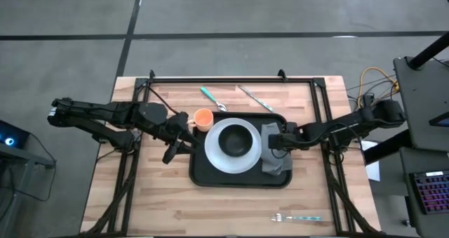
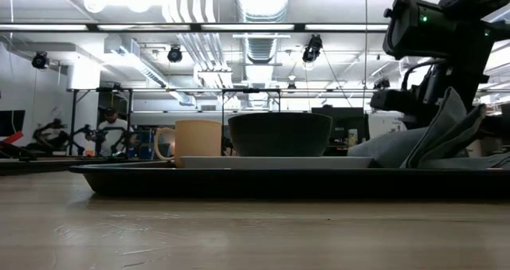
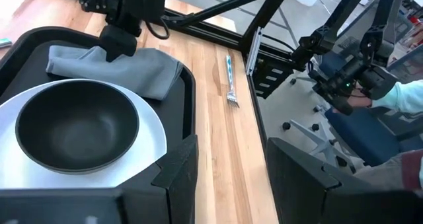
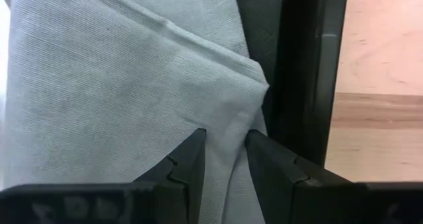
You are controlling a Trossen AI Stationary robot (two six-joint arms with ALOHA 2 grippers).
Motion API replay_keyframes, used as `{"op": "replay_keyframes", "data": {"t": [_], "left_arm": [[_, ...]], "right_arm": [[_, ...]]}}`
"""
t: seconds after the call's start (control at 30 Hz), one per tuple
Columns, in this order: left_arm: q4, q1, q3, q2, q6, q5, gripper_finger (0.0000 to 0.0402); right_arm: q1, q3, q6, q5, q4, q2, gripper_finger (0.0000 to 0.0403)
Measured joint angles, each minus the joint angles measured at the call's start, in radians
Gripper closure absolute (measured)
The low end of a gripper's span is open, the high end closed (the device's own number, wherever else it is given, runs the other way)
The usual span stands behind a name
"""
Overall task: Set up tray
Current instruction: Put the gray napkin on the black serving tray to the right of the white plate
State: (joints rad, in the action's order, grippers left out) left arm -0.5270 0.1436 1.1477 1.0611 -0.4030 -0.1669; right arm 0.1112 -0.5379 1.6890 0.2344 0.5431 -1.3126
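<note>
The black tray [image 1: 203,176] lies mid-table. On it are a white plate [image 1: 214,154] with a black bowl [image 1: 235,141] and, on its right part, a grey folded napkin [image 1: 276,162]. An orange cup [image 1: 203,119] stands at the tray's far left corner. My right gripper [image 1: 274,144] points steeply down onto the napkin [image 4: 119,98] and is closing on it. My left gripper [image 3: 231,178] hangs raised beside the tray's left edge, open, with nothing between its fingers. My right gripper has a ridge of the napkin [image 4: 225,141] between its two parted fingers, close to the folded corner beside the tray's right rim [image 4: 301,65]. The fingers come from above, slanting down. The part between them stands up in a peak [image 2: 448,115]; the rest lies on the tray.
A teal-handled spoon [image 1: 210,97] and a knife [image 1: 254,97] lie on the wood beyond the tray. A fork [image 1: 298,217] lies near the front right. The black frame rails [image 1: 319,104] run along the table's sides and far edge.
</note>
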Motion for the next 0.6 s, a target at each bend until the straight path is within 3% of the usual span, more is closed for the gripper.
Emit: {"op": "replay_keyframes", "data": {"t": [0.2,0.43,0.6], "left_arm": [[0.0,0.0,0.0,0.0,0.0,-0.02,0.0242],[0.0,0.0,0.0,0.0,0.0,-0.023,0.0242],[0.0,0.0,0.0,0.0,0.0,-0.023,0.0242]], "right_arm": [[0.0,0.002,-0.013,0.013,-0.001,-0.003,0.0313],[-0.001,0.009,-0.051,0.019,0.001,0.008,0.0383],[0.0,0.008,-0.054,0.025,0.003,0.021,0.0394]]}}
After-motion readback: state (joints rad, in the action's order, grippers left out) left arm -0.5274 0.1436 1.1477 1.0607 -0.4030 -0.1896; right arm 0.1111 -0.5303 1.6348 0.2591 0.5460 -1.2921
